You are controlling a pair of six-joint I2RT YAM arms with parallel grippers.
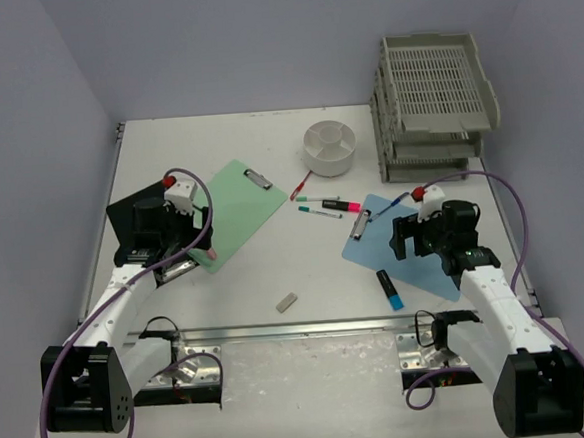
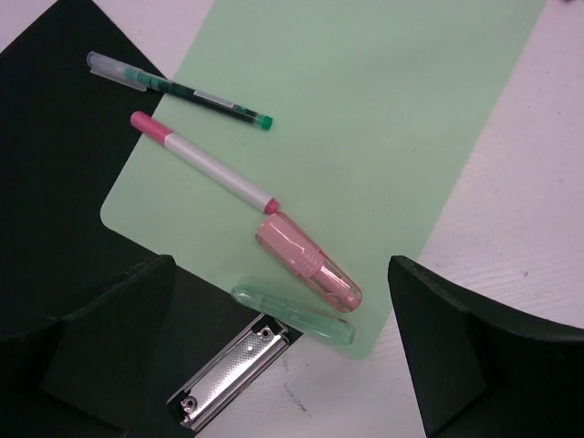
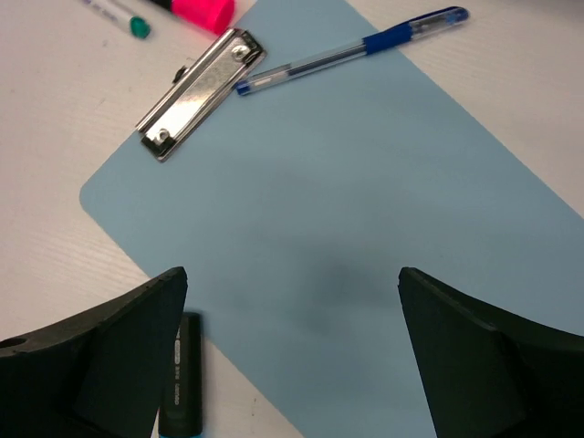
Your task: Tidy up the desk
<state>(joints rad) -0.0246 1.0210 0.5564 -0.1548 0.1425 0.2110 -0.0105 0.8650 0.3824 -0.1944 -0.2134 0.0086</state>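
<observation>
Little looks sorted on the white surface [image 1: 275, 265]; near its left edge the left fingers [image 2: 100, 356] hang spread, empty, over a green clipboard [image 2: 365, 109] strewn with pens [image 2: 205, 164]; loose markers [image 1: 328, 207] lie mid-surface. Toward the right edge the right fingers [image 3: 109, 356] stand spread over a blue clipboard [image 3: 365, 228]; the paper trays [image 1: 433, 89] in the far right corner look unused.

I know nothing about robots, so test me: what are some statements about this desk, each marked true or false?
1. The left gripper and the right gripper are both open and empty. True.
2. A pale pink highlighter lies on the green clipboard. True.
3. The blue pen lies on the green clipboard. False: it lies partly on the blue clipboard.
4. The grey trays stand beside the arm bases. False: they stand at the far right corner of the desk.
5. The small grey block touches no clipboard. True.
</observation>
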